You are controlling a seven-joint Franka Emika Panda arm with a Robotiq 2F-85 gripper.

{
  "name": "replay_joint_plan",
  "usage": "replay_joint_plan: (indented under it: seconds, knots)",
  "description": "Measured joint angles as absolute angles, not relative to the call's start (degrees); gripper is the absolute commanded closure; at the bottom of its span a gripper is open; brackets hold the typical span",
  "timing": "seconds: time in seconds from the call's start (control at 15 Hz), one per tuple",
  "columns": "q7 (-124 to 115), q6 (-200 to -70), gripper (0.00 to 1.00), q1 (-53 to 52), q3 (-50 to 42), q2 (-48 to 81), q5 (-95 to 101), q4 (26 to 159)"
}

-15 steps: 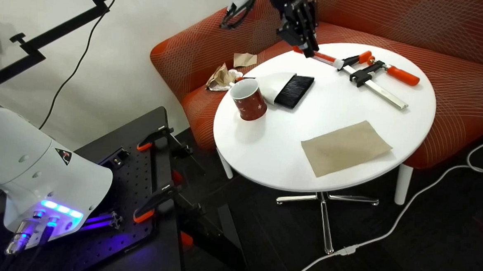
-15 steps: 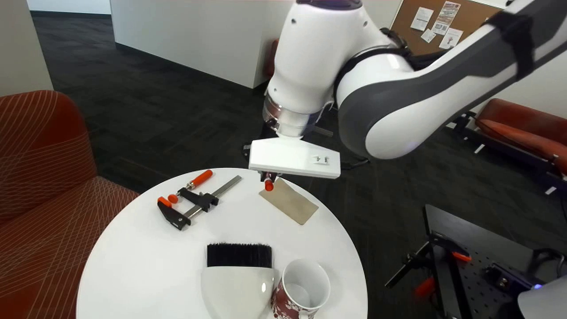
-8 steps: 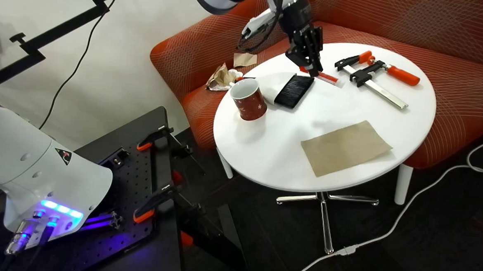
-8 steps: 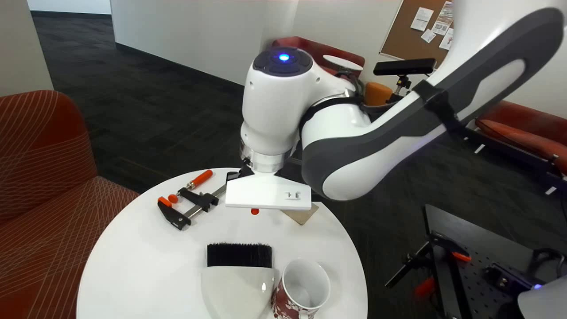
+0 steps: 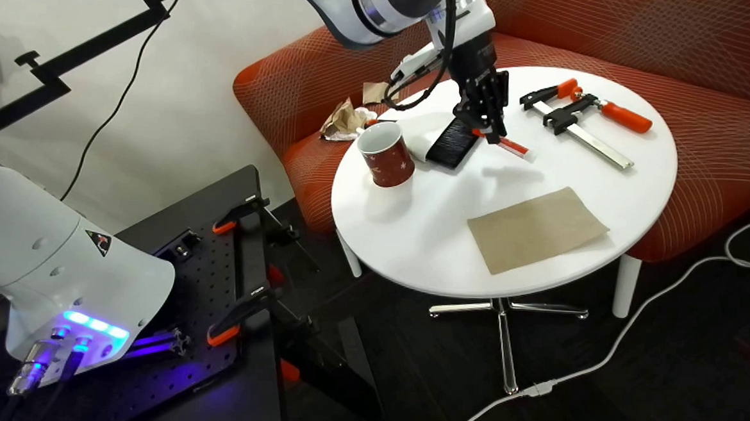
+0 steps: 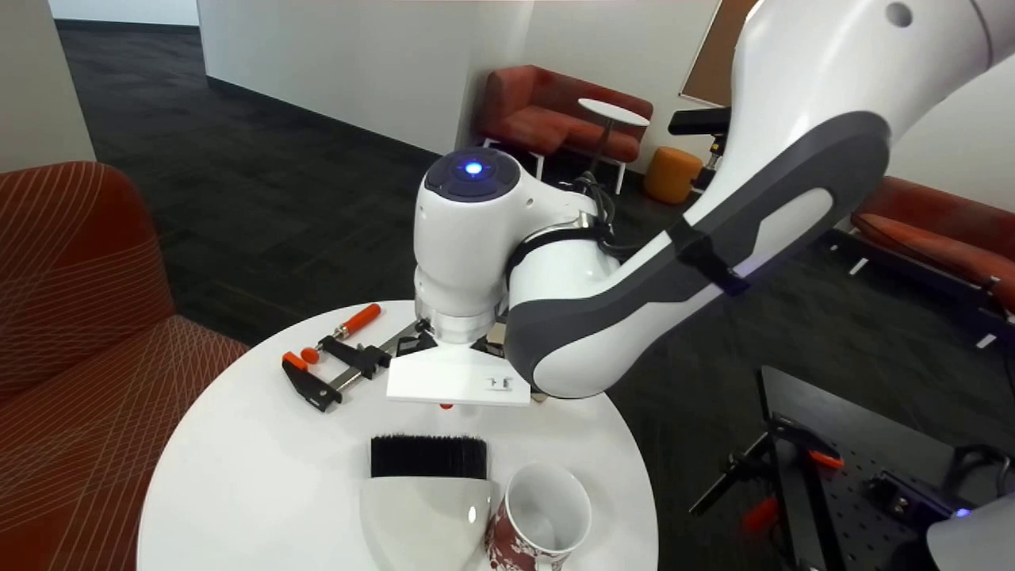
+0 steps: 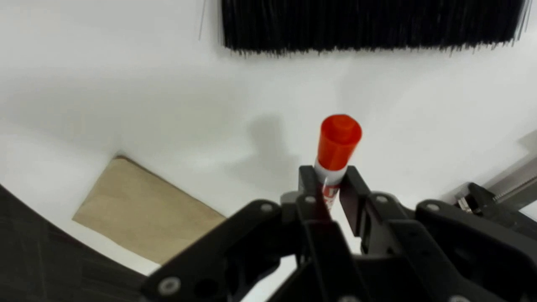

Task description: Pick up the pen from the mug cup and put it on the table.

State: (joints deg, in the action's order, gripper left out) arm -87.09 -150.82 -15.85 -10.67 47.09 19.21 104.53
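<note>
My gripper [image 5: 495,138] is shut on the pen [image 5: 514,147], which lies tilted across the fingers. In the wrist view, the gripper [image 7: 329,178] pinches the pen [image 7: 337,144] just below its red cap; its lower body is partly hidden by the fingers. In an exterior view only the pen's red tip [image 6: 446,406] shows below the white plate on the arm. The pen is a little above the round white table [image 5: 424,251], with a shadow under it. The dark red mug cup [image 5: 390,163] stands upright near the table's edge, apart from the gripper; it also shows here [image 6: 547,511].
A brush with black bristles [image 5: 457,143] lies between the mug and the gripper, close to the gripper. An orange-and-black clamp [image 5: 563,118] lies beyond. A brown paper sheet [image 5: 537,230] lies at the near side. A rust-orange sofa [image 5: 718,145] borders the table.
My gripper has come down toward the table with the pen still in it. The mug, brush, clamp and paper have not moved.
</note>
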Motion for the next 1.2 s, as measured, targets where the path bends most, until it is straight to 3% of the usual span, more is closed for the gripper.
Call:
replay_joint_plan:
  seconds: [0.13,0.2,0.27,0.73,0.8,1.2]
  knots:
    - [-87.1,-150.8,0.95,-15.9,-10.7,48.2,18.0,103.6]
    - [-87.1,-150.8,0.56,-15.9,-10.8,48.7,17.5,103.2]
    - [-87.1,-150.8,0.55,-15.9,-10.8,49.1,17.1,102.9]
    - [-87.1,-150.8,0.05,-15.9,-11.6,49.7,16.2,101.7]
    - [-87.1,-150.8,0.00,-15.9,-11.7,49.7,16.2,101.5]
    - [-87.1,-150.8,0.00,-15.9,-11.8,49.7,16.0,101.2]
